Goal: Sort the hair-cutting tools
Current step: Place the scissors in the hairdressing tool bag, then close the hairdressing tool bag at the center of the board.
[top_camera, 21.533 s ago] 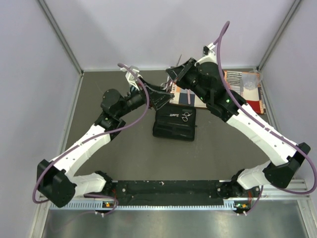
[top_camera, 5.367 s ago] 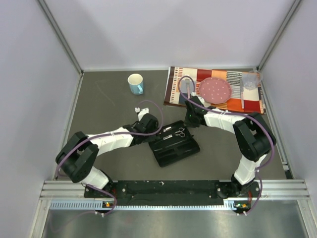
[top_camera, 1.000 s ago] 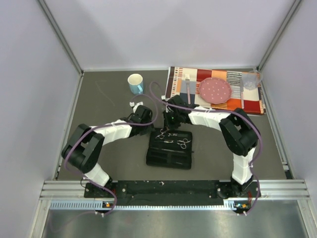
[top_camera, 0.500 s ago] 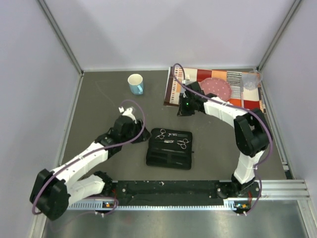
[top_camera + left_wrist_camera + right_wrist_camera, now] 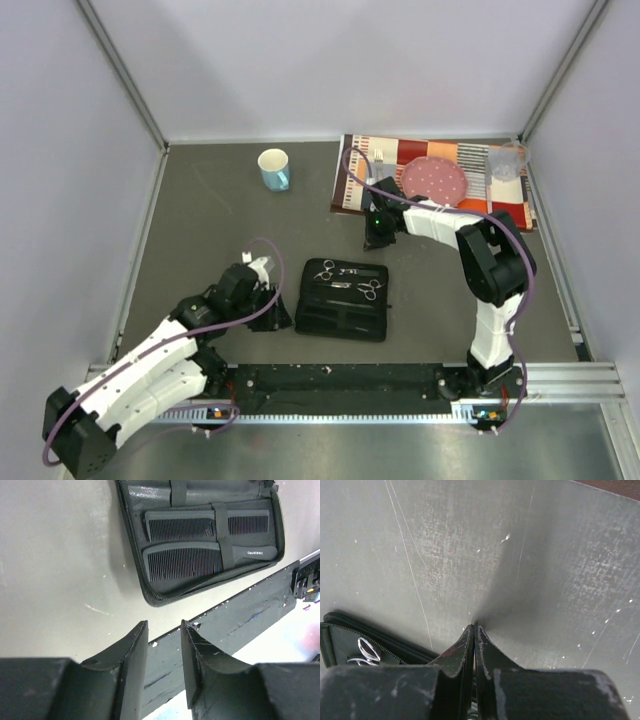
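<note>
Your left gripper point(image 5: 164, 626): parted, empty, combs point(image 5: 182, 562) in case point(image 5: 145, 495) just ahead | your right gripper point(image 5: 473, 628): clenched on nothing, over bare worktop point(image 5: 545, 555), scissors point(image 5: 364, 652) near its left.

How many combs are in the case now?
2. Both sit strapped in the open case, left wrist view: the straight comb nearer the fold, the handled comb by the zip edge. Others could be hidden.

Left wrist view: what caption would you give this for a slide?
Left fingers apart and empty above the table, facing an open black zip case with two black combs strapped inside.
</note>
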